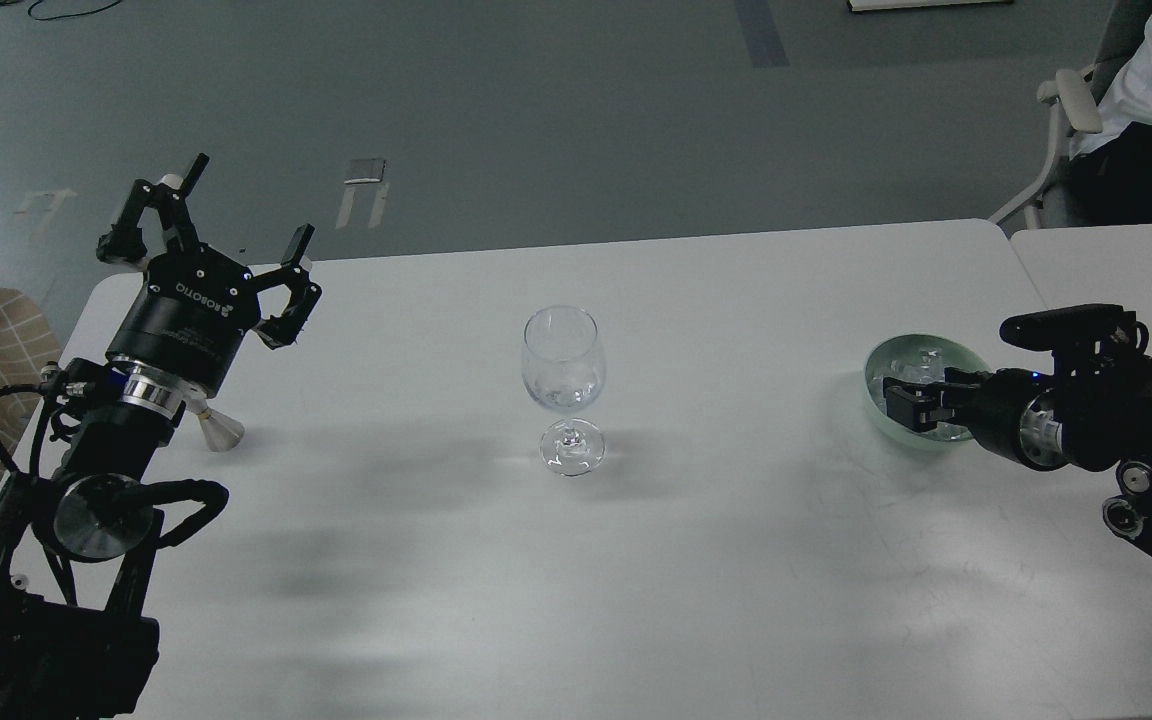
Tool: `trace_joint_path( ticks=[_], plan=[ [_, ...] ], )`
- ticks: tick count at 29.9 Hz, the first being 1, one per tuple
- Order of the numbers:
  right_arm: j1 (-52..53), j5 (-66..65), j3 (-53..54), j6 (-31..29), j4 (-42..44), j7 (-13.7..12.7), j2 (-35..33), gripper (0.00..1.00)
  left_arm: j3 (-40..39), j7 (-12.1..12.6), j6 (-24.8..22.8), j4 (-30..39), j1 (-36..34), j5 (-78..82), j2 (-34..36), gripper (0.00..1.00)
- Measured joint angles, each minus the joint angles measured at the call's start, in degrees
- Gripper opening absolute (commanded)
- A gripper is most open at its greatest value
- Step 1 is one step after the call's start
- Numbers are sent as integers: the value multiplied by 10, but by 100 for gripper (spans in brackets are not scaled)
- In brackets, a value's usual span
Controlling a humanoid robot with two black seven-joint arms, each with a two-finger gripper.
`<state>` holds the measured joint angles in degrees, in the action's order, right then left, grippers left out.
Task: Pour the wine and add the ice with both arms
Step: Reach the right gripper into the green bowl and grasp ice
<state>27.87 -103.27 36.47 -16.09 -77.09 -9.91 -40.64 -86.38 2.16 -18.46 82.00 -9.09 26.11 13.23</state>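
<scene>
A clear stemmed glass (563,385) stands upright at the table's middle, with a little clear content low in its bowl; I cannot tell whether it is wine or ice. A pale green bowl (878,362) at the right holds clear ice chunks (928,358). My right gripper (908,404) lies over the bowl's near side; its dark fingers cannot be told apart. My left gripper (226,225) is open and empty, raised over the table's far left corner, well away from the glass.
A small pale beige cone-shaped cup (221,430) lies on its side on the white table (716,560) under my left arm. A second table (1116,260) adjoins at the right. A seated person and chair (1126,120) are at the far right.
</scene>
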Motion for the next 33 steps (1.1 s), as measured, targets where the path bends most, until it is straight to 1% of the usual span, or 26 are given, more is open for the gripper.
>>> trace_joint_path(
  ticks=[1, 3, 5, 6, 8, 9, 10, 11, 12, 16, 22, 24, 25, 28, 29, 33],
  plan=[
    [0, 0, 0, 0, 0, -2, 0, 62, 0, 0, 0, 0, 0, 0, 0, 98],
    [1, 0, 0, 0, 1, -6, 0, 57, 0, 0, 0, 0, 0, 0, 1, 98],
    [1, 0, 0, 0, 1, -8, 0, 55, 0, 0, 0, 0, 0, 0, 1, 98],
    [1, 0, 0, 0, 1, -9, 0, 49, 0, 0, 0, 0, 0, 0, 1, 98],
    [1, 0, 0, 0, 0, -10, -1, 41, 0, 0, 0, 0, 0, 0, 1, 98],
    [1, 0, 0, 0, 0, -11, -2, 35, 0, 0, 0, 0, 0, 0, 1, 98],
    [0, 0, 0, 0, -1, -12, -3, 30, 0, 0, 0, 0, 0, 0, 1, 98],
    [-1, 0, 0, 0, -2, -13, -3, 28, 0, 0, 0, 0, 0, 0, 1, 98],
    [-2, 1, 0, 0, -2, -16, -3, 27, 0, 0, 0, 0, 0, 0, 1, 98],
    [-3, 2, -1, -1, -3, -27, -4, 27, 0, 0, 1, 0, 1, 0, 2, 98],
    [-4, 2, -1, -2, -1, -28, -4, 26, 0, 0, 1, 0, 3, 0, 2, 98],
    [-4, 2, -1, -2, -1, -28, -4, 19, 0, 0, 1, 0, 4, 0, 3, 98],
    [-4, 2, -1, -2, -1, -28, -4, 18, 0, 0, 1, 0, 4, 0, 3, 98],
    [0, 2, -1, -2, -1, -28, -5, 2, 0, 0, 2, 0, 4, 0, 4, 98],
    [1, 3, -1, -2, -2, -28, -5, 0, 0, 0, 2, 0, 4, 0, 4, 98],
    [5, 6, 4, -2, -13, -28, -11, 0, -1, 0, 2, 0, 4, 0, 7, 98]
  ],
)
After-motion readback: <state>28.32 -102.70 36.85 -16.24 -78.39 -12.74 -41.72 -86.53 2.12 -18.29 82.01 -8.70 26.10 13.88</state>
